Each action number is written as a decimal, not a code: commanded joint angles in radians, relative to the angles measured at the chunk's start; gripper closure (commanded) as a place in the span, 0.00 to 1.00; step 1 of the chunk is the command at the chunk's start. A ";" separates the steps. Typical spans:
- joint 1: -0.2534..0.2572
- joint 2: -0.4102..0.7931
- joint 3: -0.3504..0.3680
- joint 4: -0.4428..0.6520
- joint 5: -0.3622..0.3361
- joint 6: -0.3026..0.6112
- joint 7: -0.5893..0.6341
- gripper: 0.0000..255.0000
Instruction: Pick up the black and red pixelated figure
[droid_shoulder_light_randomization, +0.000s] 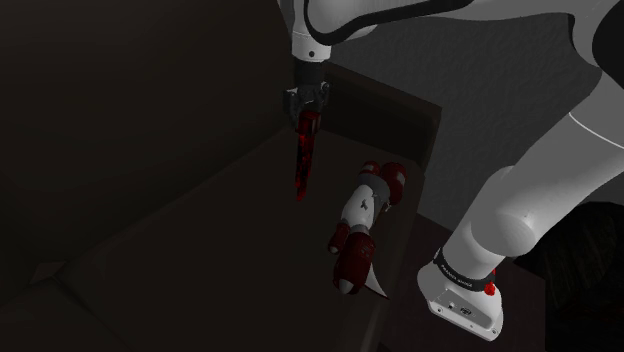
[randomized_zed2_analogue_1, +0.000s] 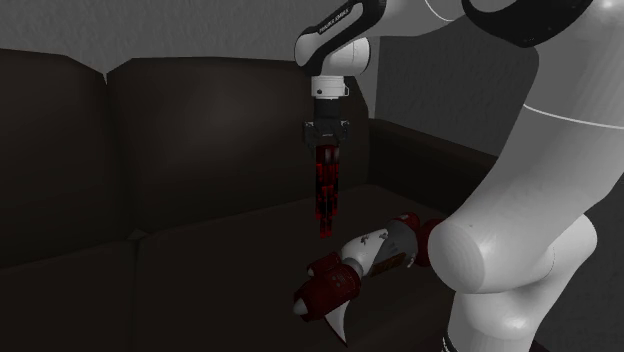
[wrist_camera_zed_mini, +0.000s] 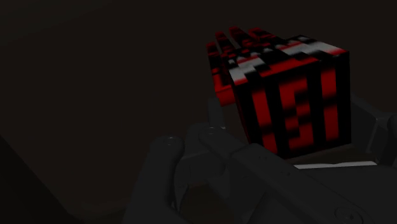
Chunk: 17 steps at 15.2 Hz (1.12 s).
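shoulder view: end effector (droid_shoulder_light_randomization: 308, 113) clamped on black-red pixelated figure (droid_shoulder_light_randomization: 303, 160), upright over dark sofa (droid_shoulder_light_randomization: 180, 260); red-white toy (droid_shoulder_light_randomization: 358, 215) beside.

Arm (droid_shoulder_light_randomization: 520, 200) on show: glossy white, fat rounded segments. Dark joint (randomized_zed2_analogue_1: 510, 15) breaks up white shell, well up from base. Base (droid_shoulder_light_randomization: 465, 305): flat white foot. Just above base, black collar (droid_shoulder_light_randomization: 462, 272) with tiny white lettering, too small to read. Red knob (droid_shoulder_light_randomization: 490, 288) right beside base. At end farthest from base: black band (randomized_zed2_analogue_1: 338, 18) with white lettering, plain white cylinder (randomized_zed2_analogue_1: 328, 88), then gripper (randomized_zed2_analogue_1: 326, 140), all black, blocky. Up close, gripper shell (wrist_camera_zed_mini: 191, 172) dark, rounded, small round screw recesses.
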 joint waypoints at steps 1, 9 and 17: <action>0.000 0.001 0.000 -0.002 0.000 0.000 0.000 1.00; -0.001 0.000 -0.001 0.037 0.000 -0.040 0.000 1.00; -0.002 0.001 -0.003 0.145 -0.002 -0.147 0.001 1.00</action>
